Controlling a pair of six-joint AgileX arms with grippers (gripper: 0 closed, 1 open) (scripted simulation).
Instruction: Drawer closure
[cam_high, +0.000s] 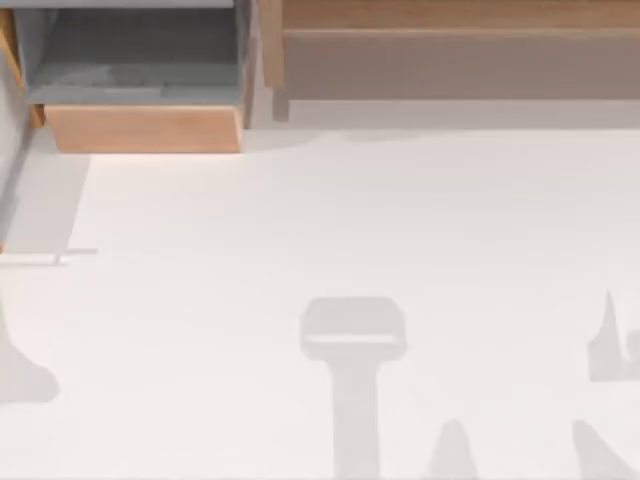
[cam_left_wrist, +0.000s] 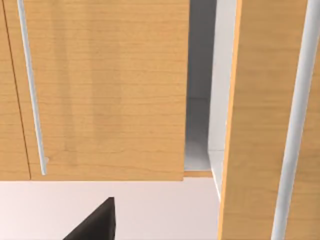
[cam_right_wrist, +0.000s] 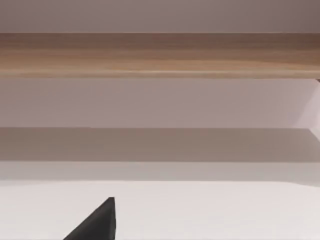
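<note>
Far left of the top view: drawer (cam_high: 140, 128), pulled well out of the cabinet (cam_high: 450, 60), wooden front turned toward the open floor (cam_high: 300, 220), grey inside bare to the camera. Sits that way because not yet pushed home; likely wants a flat shove on the front panel, straight back along the rails. Just beside, seen from the left wrist view: left gripper (cam_left_wrist: 95, 225) as a dark wedge over the floor, facing wooden fronts with a pale bar handle (cam_left_wrist: 31, 90) and a grey gap (cam_left_wrist: 197, 100) between panels, so probably lined up for the push. Cannot tell whether its jaws stand apart or together. Nothing lying between wedge and wood; only arm shadows (cam_high: 355, 340) on the white surface. Further right: wooden table, open underneath. In the right wrist view, right gripper (cam_right_wrist: 95, 225), another dark wedge, looking at that table, well apart from the drawer, seemingly idle; jaws likewise impossible to tell.
</note>
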